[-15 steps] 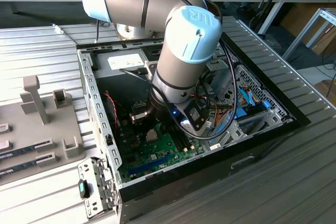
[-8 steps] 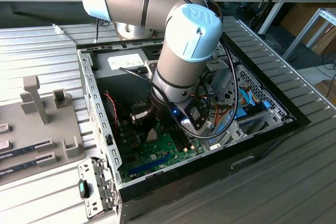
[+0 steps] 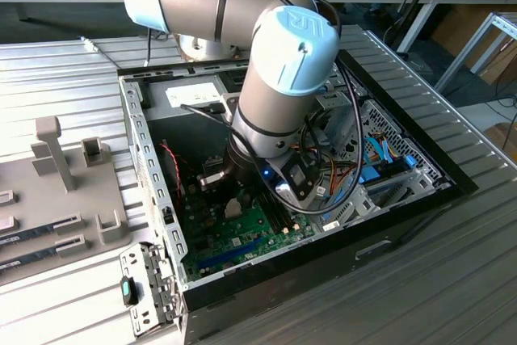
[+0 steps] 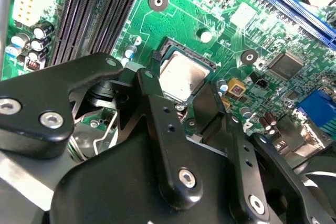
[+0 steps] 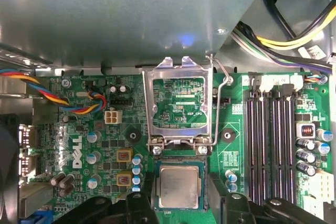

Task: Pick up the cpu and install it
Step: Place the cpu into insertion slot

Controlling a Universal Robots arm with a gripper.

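Looking into the open computer case [image 3: 139,147], we saw the cpu [image 5: 180,186] lying flat in its socket on the green motherboard [image 5: 231,153], the hinged metal frame [image 5: 178,72] raised beside it. The gripper [image 5: 180,201] was released, jaws straddling the chip with slim gaps; memory slots [image 5: 273,145] ran alongside, and white lettering marked the board
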